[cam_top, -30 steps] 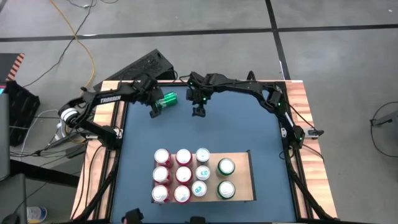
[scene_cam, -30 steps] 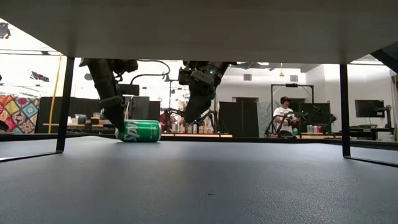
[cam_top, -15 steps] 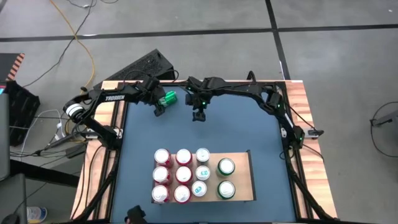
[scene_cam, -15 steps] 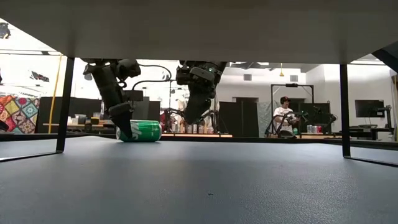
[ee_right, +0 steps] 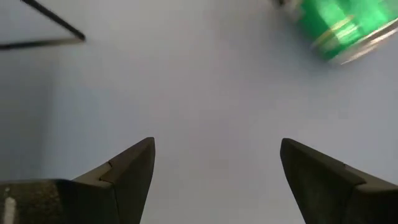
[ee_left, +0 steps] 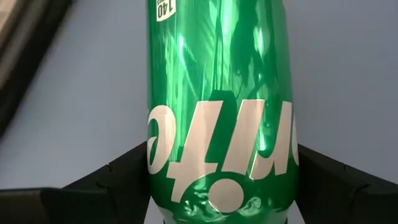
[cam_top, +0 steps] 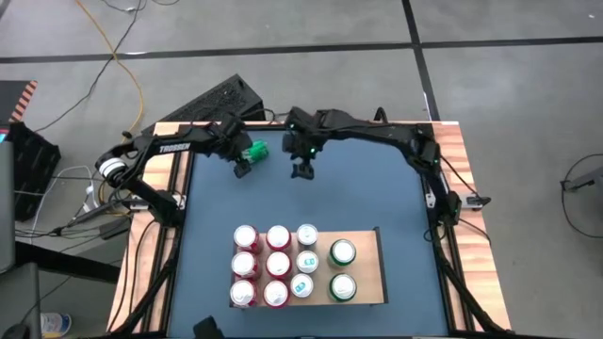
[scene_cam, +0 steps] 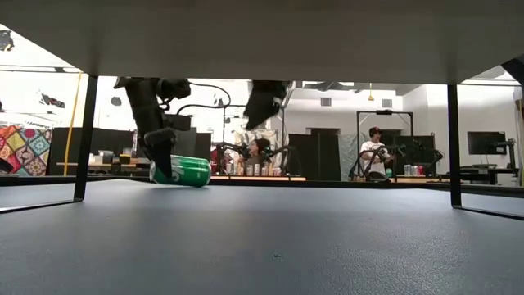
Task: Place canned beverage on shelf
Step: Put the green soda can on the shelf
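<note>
Green can (ee_left: 221, 112) between left tool (cam_top: 245, 162) fingers, grip unclear, low view shows it tilted, right tool (ee_right: 214, 165) open, empty

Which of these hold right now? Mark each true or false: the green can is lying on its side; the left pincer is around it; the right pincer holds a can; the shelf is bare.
1. The green can lies on its side: true.
2. The left pincer straddles that can: true.
3. The right pincer holds a can: false, it hangs open and empty.
4. The shelf is bare: false, cans stand on it in rows.
</note>
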